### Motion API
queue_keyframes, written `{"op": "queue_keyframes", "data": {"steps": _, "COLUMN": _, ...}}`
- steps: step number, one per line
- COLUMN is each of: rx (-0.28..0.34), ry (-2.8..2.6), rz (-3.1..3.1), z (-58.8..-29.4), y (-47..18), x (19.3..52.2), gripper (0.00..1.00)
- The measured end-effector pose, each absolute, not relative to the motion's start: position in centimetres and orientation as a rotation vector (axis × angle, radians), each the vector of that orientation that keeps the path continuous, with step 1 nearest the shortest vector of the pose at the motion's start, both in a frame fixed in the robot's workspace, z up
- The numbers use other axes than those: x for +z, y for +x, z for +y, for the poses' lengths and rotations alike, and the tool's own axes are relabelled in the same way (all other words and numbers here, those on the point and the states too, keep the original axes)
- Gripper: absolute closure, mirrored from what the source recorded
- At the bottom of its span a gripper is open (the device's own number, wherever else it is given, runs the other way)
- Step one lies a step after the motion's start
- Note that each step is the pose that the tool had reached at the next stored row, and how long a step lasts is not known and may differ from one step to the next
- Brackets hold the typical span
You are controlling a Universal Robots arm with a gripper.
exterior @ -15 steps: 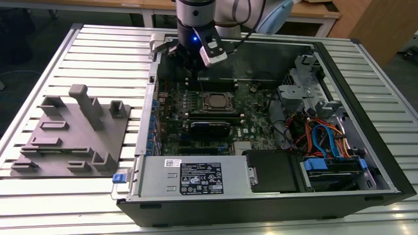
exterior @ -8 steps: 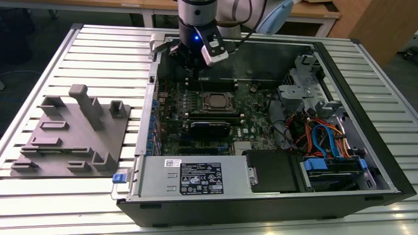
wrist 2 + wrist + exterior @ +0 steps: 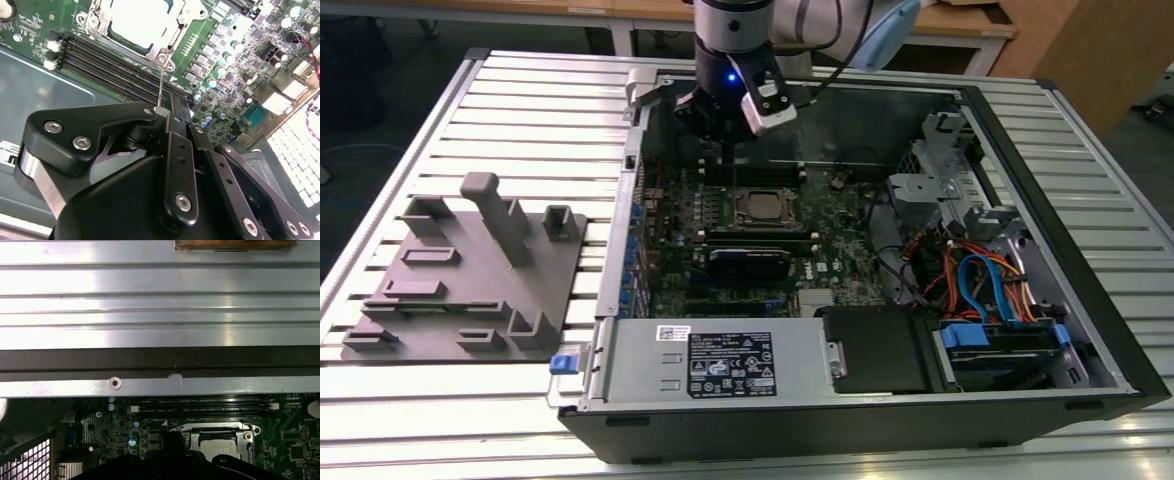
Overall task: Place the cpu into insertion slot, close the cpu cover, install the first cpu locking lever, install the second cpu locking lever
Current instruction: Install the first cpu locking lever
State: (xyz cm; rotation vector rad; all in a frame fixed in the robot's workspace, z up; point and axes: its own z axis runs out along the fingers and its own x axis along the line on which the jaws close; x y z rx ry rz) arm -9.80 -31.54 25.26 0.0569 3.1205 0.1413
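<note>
Note the gripper (image 3: 172, 106) low inside the open computer case (image 3: 854, 425), just above the motherboard (image 3: 240, 65). Looks drawn shut at the tips, apparently pinching the free end of 1 thin wire locking lever (image 3: 160, 85) running up to the socket corner. Find the cpu (image 3: 140, 20) already seated in the insertion slot (image 3: 131, 44), with the cpu cover (image 3: 165, 49) lying flat around the pale top.

Beware a slip, judging from this. Could lose so thin a rod from so narrow a pinch, letting it spring back and leaving the cover unclamped. Could also drag the rod sideways into the memory slots (image 3: 110, 57) just beside, or bend it by pushing off the hinge line. No telling here of any lever hooked home.
</note>
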Motion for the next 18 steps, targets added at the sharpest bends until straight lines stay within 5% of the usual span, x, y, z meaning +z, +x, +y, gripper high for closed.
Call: {"op": "queue_keyframes", "data": {"steps": 18, "rx": 0.141, "ry": 0.057, "rz": 3.121, "z": -31.53, "y": -9.08, "x": 25.24, "gripper": 0.90}}
